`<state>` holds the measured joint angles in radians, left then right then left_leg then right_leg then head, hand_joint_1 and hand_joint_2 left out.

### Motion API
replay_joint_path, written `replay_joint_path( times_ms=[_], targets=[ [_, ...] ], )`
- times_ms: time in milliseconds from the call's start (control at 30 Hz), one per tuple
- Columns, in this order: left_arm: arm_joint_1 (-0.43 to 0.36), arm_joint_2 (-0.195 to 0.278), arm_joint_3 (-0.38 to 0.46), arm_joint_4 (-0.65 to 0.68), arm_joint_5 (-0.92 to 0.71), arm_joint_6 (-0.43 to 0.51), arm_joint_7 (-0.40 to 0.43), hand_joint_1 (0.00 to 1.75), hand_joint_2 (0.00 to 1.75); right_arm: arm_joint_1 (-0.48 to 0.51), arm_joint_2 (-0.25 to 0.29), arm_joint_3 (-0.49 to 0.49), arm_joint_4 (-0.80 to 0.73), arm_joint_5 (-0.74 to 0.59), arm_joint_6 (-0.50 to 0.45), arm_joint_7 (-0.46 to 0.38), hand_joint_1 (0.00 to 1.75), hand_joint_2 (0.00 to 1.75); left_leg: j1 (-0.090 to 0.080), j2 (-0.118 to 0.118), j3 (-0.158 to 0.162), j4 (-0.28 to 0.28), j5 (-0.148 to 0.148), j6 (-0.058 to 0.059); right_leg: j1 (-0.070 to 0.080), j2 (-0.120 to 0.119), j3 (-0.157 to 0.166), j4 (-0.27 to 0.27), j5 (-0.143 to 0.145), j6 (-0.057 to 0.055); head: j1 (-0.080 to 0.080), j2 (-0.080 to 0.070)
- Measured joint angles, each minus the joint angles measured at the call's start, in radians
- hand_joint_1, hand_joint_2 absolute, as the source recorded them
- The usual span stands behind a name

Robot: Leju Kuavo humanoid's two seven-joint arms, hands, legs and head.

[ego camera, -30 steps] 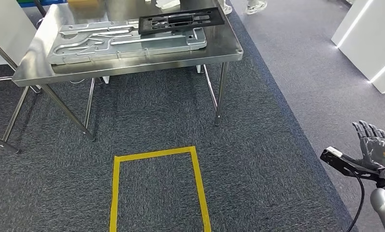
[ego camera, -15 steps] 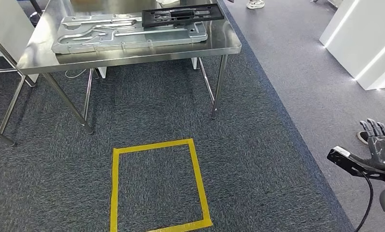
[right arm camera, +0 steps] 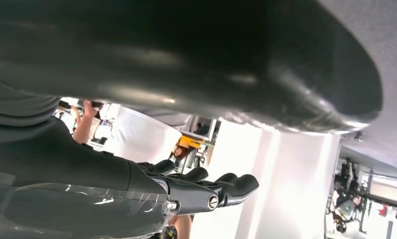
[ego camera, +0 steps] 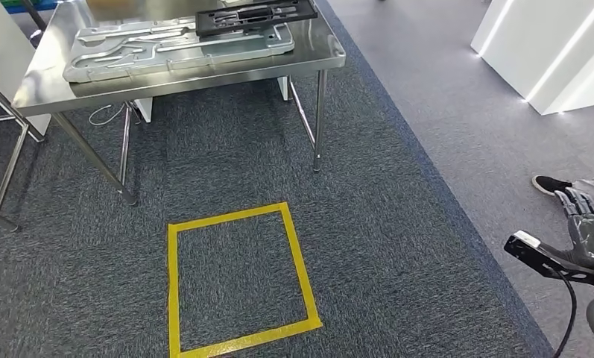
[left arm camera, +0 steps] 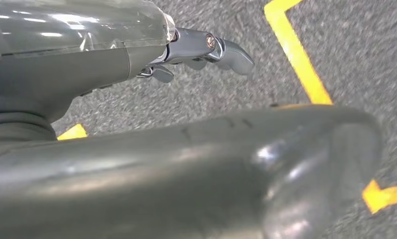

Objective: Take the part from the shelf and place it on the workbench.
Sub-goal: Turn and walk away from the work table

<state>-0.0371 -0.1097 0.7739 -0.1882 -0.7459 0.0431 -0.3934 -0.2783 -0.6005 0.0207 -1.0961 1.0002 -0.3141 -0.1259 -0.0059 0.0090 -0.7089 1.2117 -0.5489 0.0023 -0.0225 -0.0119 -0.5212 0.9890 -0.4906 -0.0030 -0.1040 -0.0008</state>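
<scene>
**Part on the desk, my hands empty**

At far left my left hand (left arm camera: 201,50) hangs over carpet with fingers loosely curled, holding nothing. The black part (ego camera: 255,15) lies on a silver plate (ego camera: 167,45) on the desk (ego camera: 320,56), beyond the yellow tape square (ego camera: 238,280). My right hand (ego camera: 588,227), fingers spread and empty, is well apart from it.

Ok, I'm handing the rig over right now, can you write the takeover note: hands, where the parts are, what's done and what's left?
Right hand: low at the robot's right side, fingers apart, holding nothing.
Left hand: over the carpet by the yellow tape square, nothing in it.
Steel table ahead carries a large silver metal plate with a black frame part lying on it.
No part is in either hand. Whether one has been delivered cannot be told from here.
Left: fetch the part from the shelf and set it on the workbench.
</scene>
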Motion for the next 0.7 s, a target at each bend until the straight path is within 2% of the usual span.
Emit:
replay_joint_path(
  times_ms=[33, 67, 100, 133, 200, 233, 267, 367, 400, 467, 533, 567, 600, 633, 700],
  targets=[
    [0.000, 0.000, -0.001, 0.000, -0.002, 0.002, 0.002, 0.00, 0.00, 0.004, 0.001, 0.000, -0.001, 0.001, 0.000, 0.000, 0.00, 0.00, 0.002, -0.001, -0.017, 0.062, -0.029, -0.002, 0.000, 0.004, -0.010, 0.001, 0.007, 0.000, 0.000, 0.000],
    [0.001, 0.000, -0.001, 0.000, -0.004, 0.004, 0.003, 0.00, 0.00, 0.009, 0.002, 0.000, -0.002, 0.001, 0.000, 0.002, 0.00, 0.00, 0.003, -0.001, -0.021, 0.098, -0.038, -0.004, 0.000, 0.007, -0.018, 0.003, 0.012, 0.002, 0.000, 0.000],
    [0.001, 0.000, -0.001, 0.000, -0.006, 0.006, 0.005, 0.00, 0.00, 0.016, 0.002, 0.000, -0.005, 0.001, -0.001, 0.004, 0.00, 0.00, 0.003, -0.001, -0.006, 0.097, -0.029, -0.004, 0.000, 0.011, -0.025, 0.005, 0.017, 0.004, 0.000, 0.000],
    [0.002, 0.000, -0.001, 0.000, -0.008, 0.008, 0.005, 0.00, 0.00, 0.023, 0.002, -0.001, -0.008, 0.001, -0.002, 0.006, 0.00, 0.00, 0.004, -0.001, 0.029, 0.054, -0.005, -0.002, 0.000, 0.014, -0.030, 0.006, 0.020, 0.006, 0.000, 0.000],
    [0.001, 0.001, -0.002, 0.000, -0.008, 0.010, 0.006, 0.00, 0.00, 0.034, 0.002, -0.001, -0.015, 0.001, -0.003, 0.011, 0.00, 0.00, 0.004, -0.012, 0.129, -0.097, 0.042, 0.007, 0.000, 0.019, -0.035, 0.010, 0.023, 0.012, 0.000, 0.000],
    [0.001, 0.002, -0.002, 0.000, -0.008, 0.010, 0.006, 0.00, 0.00, 0.036, 0.003, -0.002, -0.019, 0.001, -0.004, 0.013, 0.00, 0.00, 0.003, -0.018, 0.165, -0.157, 0.054, 0.012, 0.000, 0.022, -0.038, 0.011, 0.026, 0.016, 0.000, 0.000],
    [0.001, 0.002, -0.002, 0.000, -0.008, 0.011, 0.007, 0.00, 0.00, 0.038, 0.004, -0.002, -0.021, 0.002, -0.006, 0.015, 0.00, 0.00, 0.002, -0.024, 0.185, -0.193, 0.057, 0.017, 0.000, 0.024, -0.040, 0.011, 0.029, 0.022, 0.000, 0.000],
    [0.001, 0.002, -0.002, 0.000, -0.009, 0.011, 0.009, 0.00, 0.00, 0.040, 0.005, -0.004, -0.027, 0.005, -0.007, 0.017, 0.00, 0.00, 0.001, -0.019, 0.186, -0.214, 0.064, 0.032, -0.002, 0.030, -0.044, 0.011, 0.036, 0.041, 0.000, 0.000],
    [0.000, 0.001, -0.003, 0.000, -0.009, 0.010, 0.009, 0.00, 0.00, 0.039, 0.005, -0.005, -0.028, 0.006, -0.007, 0.017, 0.00, 0.00, 0.002, -0.016, 0.186, -0.220, 0.069, 0.040, -0.003, 0.028, -0.051, 0.023, 0.026, 0.045, 0.000, 0.000],
    [0.000, 0.000, -0.003, 0.000, -0.008, 0.009, 0.008, 0.00, 0.00, 0.031, 0.004, -0.005, -0.028, 0.012, -0.007, 0.015, 0.00, 0.00, 0.004, -0.009, 0.183, -0.229, 0.080, 0.052, -0.005, 0.023, -0.090, 0.106, -0.026, 0.051, 0.000, 0.000],
    [0.001, 0.000, -0.002, 0.000, -0.006, 0.006, 0.008, 0.00, 0.00, 0.010, 0.008, 0.000, -0.018, 0.024, -0.006, 0.010, 0.00, 0.00, 0.001, -0.002, 0.174, -0.228, 0.084, 0.056, -0.004, 0.019, -0.154, 0.240, -0.087, 0.056, 0.000, 0.000],
    [0.001, 0.000, -0.002, 0.000, -0.005, 0.005, 0.007, 0.00, 0.00, -0.001, 0.011, 0.005, -0.010, 0.030, -0.006, 0.008, 0.00, 0.00, 0.000, 0.001, 0.170, -0.226, 0.085, 0.057, -0.004, 0.018, -0.174, 0.285, -0.098, 0.057, 0.000, 0.000],
    [0.001, 0.000, -0.002, 0.000, -0.005, 0.004, 0.007, 0.00, 0.00, -0.011, 0.013, 0.010, -0.002, 0.035, -0.006, 0.008, 0.00, 0.00, -0.001, 0.004, 0.168, -0.223, 0.085, 0.057, -0.004, 0.017, -0.176, 0.293, -0.089, 0.057, 0.000, 0.000],
    [0.001, 0.000, -0.002, 0.000, -0.005, 0.003, 0.007, 0.00, 0.00, -0.020, 0.015, 0.015, 0.005, 0.037, -0.006, 0.007, 0.00, 0.00, -0.002, 0.006, 0.166, -0.220, 0.085, 0.056, -0.004, 0.015, -0.156, 0.260, -0.063, 0.055, 0.000, 0.000],
    [0.001, 0.000, -0.002, 0.000, -0.005, 0.002, 0.006, 0.00, 0.00, -0.037, 0.015, 0.022, 0.014, 0.040, -0.007, 0.007, 0.00, 0.00, -0.004, 0.009, 0.164, -0.213, 0.083, 0.053, -0.001, 0.005, -0.080, 0.121, 0.000, 0.047, 0.000, 0.000]
  ],
)
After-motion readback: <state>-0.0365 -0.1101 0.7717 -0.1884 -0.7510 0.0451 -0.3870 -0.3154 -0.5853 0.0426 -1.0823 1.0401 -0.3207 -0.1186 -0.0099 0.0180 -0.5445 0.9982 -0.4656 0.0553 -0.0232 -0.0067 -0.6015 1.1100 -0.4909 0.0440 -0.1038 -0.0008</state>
